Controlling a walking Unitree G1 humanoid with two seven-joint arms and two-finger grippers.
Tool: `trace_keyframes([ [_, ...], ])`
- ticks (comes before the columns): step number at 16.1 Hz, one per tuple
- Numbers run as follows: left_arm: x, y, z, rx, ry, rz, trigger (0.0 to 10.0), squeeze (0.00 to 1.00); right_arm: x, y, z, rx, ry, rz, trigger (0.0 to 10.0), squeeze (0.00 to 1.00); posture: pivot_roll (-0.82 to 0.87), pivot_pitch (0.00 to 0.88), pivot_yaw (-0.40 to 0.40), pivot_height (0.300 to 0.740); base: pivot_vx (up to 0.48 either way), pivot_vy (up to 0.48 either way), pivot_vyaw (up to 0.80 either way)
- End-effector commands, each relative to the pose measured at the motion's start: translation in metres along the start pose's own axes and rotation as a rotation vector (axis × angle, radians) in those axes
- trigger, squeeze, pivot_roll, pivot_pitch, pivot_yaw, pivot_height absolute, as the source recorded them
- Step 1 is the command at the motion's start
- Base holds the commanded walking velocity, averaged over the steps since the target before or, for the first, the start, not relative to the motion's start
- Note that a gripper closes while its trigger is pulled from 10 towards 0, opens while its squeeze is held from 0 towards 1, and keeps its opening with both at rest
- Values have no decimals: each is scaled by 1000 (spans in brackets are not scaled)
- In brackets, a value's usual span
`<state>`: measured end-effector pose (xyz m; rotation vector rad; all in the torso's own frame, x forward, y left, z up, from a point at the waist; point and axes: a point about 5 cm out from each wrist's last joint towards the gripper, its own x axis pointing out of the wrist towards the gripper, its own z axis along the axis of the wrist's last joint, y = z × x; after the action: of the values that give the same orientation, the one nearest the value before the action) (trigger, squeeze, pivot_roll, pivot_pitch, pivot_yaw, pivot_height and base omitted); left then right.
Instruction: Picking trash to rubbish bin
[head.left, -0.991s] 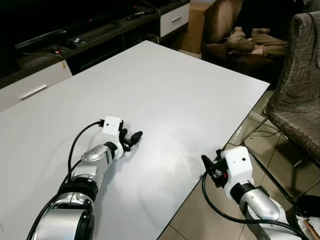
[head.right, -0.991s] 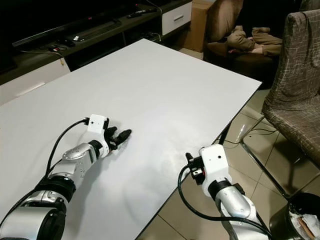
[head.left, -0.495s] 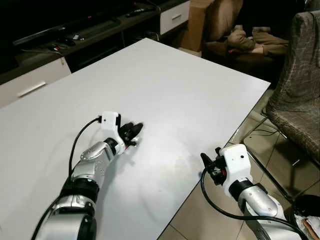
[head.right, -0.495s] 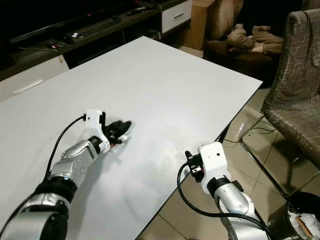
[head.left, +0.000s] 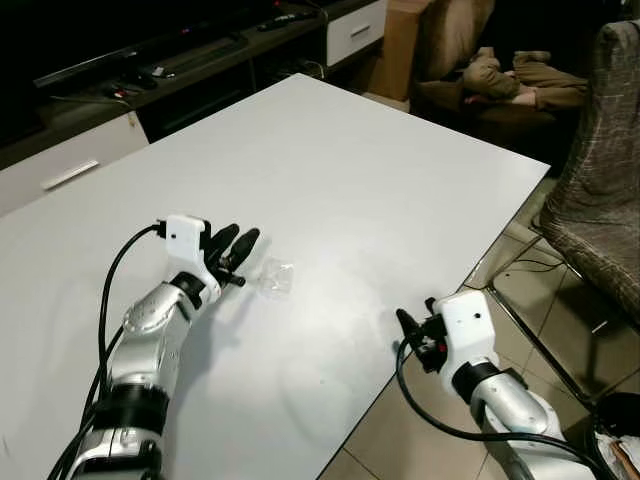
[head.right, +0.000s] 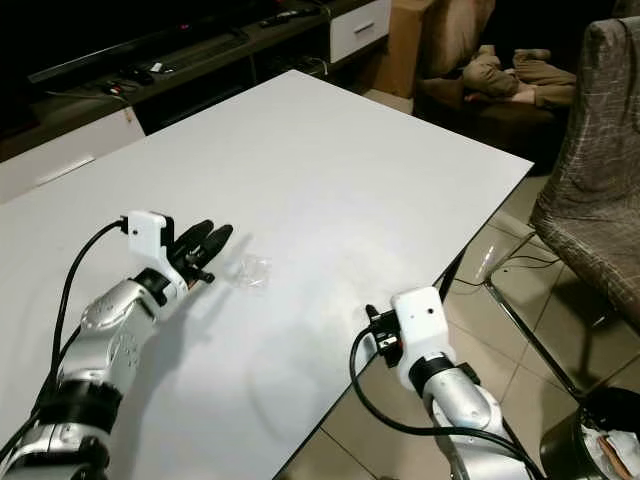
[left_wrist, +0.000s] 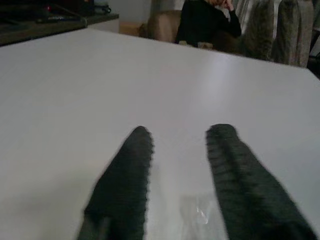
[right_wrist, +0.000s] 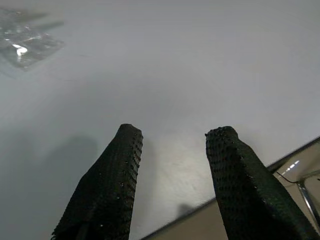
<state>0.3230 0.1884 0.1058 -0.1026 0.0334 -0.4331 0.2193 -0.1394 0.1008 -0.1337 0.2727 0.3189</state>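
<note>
A clear plastic wrapper (head.left: 276, 277) lying on the white table (head.left: 400, 180) is being flanked by the left gripper (head.left: 238, 252), fingers parted for grasping, while the right gripper (head.left: 408, 330) is being held apart-fingered at the table edge.

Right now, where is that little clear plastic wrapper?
The clear wrapper lies flat on the white table, on the robot's left side, just beyond the open fingertips of the left pincer and not held by it.
</note>
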Motion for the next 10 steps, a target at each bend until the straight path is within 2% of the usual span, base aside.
trace_keyframes([
  [1, -2, -4, -5, 14, 35, -19, 10000, 1000, 1, 1, -1, -14, 0, 0, 10000, 0, -80, 15, 69, 740, 0, 0, 0],
  [7, -1, -9, -21, 24, 84, -36, 10000, 1000, 0, 2, -2, -17, -1, -9, 10000, 0, -89, 11, 88, 740, 0, 0, 0],
  [10, 7, -17, -23, 19, 92, -69, 10000, 1000, -2, 3, -3, -15, 1, -17, 10000, 0, -97, 18, 99, 740, 0, 0, 0],
])
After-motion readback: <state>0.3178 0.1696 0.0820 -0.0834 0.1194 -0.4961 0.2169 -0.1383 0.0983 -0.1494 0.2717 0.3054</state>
